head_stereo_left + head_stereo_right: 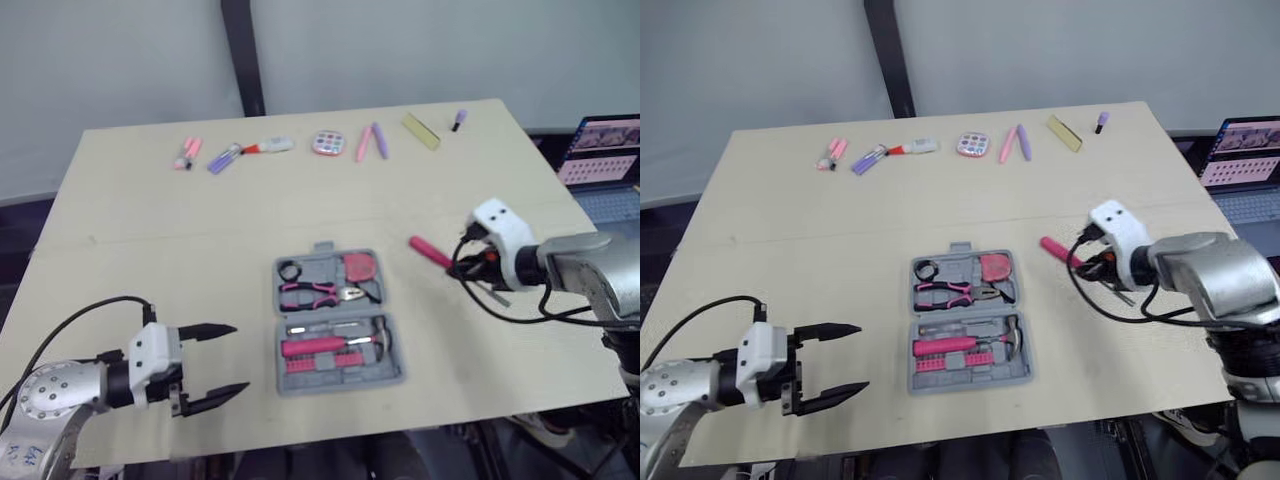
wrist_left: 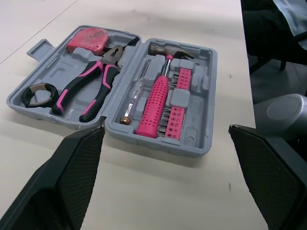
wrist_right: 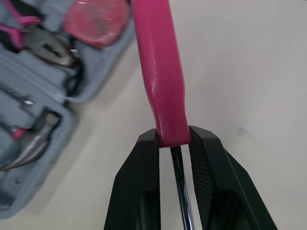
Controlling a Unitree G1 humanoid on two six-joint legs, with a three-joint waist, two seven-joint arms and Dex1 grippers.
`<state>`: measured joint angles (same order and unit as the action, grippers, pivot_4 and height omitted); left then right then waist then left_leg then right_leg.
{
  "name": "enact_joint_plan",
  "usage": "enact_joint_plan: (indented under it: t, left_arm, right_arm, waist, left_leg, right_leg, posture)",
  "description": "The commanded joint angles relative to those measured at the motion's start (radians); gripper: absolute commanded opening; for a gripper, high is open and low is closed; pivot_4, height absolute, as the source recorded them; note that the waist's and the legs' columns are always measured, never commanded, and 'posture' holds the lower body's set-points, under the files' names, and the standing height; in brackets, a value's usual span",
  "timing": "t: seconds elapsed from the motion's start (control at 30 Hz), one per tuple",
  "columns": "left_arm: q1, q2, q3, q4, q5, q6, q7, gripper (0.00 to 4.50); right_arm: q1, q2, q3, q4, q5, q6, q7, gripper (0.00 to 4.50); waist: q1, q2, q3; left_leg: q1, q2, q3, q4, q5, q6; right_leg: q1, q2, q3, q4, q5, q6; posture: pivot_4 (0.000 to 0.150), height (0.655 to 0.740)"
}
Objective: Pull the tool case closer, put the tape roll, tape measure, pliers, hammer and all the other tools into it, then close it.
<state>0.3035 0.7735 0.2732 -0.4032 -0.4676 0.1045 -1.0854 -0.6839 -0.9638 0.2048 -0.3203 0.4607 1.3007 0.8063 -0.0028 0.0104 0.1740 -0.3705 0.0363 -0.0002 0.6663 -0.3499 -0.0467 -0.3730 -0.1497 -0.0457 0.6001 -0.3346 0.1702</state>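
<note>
Grey plastic tool case point(image 2: 192, 146) lies open at the middle of the surface point(image 1: 150, 230), between my arms. One half holds the tape roll point(image 2: 37, 93), pliers point(image 2: 93, 81) and tape measure point(image 2: 88, 40); the other holds the pink-handled hammer point(image 2: 156, 103). My right end effector point(image 3: 172, 143) is clenched on a pink-handled screwdriver point(image 3: 160, 72) where handle meets shaft, near the case's right side. My left end effector point(image 1: 240, 358) hangs released, fingers wide apart, over the surface's near left.
</note>
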Motion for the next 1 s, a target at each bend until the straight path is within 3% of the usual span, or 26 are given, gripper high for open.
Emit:
enact_joint_plan:
  t: [0.03,0.4,1.0]
  left_arm:
    - [0.021,0.019,0.040,0.006,-0.016,-0.019,-0.030,4.50]
    - [0.097,0.045,0.107,0.052,-0.012,-0.075,-0.117,4.50]
    - [0.157,0.051,0.141,-0.024,-0.014,-0.041,-0.115,4.50]
  right_arm:
    - [-0.039,-0.020,0.076,-0.138,0.055,0.009,0.079,0.36]
    - [-0.198,0.150,0.419,-0.205,0.030,0.022,0.084,0.36]
    - [-0.280,0.292,0.695,-0.087,-0.080,-0.094,0.145,0.36]
  waist:
    - [0.000,0.000,0.000]
    - [-0.002,-0.002,0.000]
    - [-0.005,-0.004,-0.002]
  left_leg:
    - [0.000,0.000,0.000,0.000,0.000,0.000]
    - [0.000,0.001,0.003,0.000,0.000,0.000]
    - [0.001,0.001,0.004,0.000,0.000,0.000]
  right_leg:
    - [-0.001,0.000,0.000,0.001,0.000,0.000]
    - [-0.003,0.000,0.000,0.003,0.000,-0.001]
    - [-0.004,-0.001,-0.001,0.005,0.000,-0.002]
  posture:
    - [0.150,0.7400]
    - [0.150,0.7400]
    - [0.150,0.7400]
